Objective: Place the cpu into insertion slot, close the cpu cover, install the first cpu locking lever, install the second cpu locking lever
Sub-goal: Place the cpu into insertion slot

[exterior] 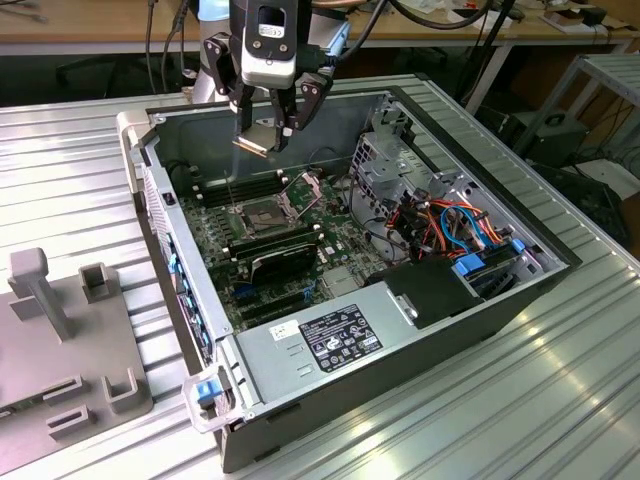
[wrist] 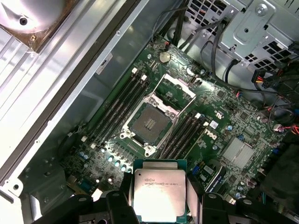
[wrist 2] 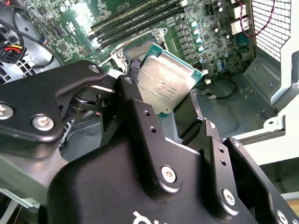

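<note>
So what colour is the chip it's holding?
The cpu is silver-grey, green-rimmed; clearest in the first wrist view.

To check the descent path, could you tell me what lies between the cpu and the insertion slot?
Only open air, in the exterior view: the cpu hangs above the insertion slot.

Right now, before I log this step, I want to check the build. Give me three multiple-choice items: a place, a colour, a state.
1. Where is the cpu?
A. seated in the slot
B. between the fingers of the gripper, above the board
C. lying flat on the board

2. What colour is the board?
A. blue
B. red
C. green

3. How does the cover stand?
A. shut over the slot
B. swung open, slot bare
C. shut with the cpu under it

Key:
1 B, as both wrist views show the cpu clamped, apart from the slot.
2 C, as green shows all around the slot.
3 B, as the frame stands off the slot and the pin field is uncovered.
</note>
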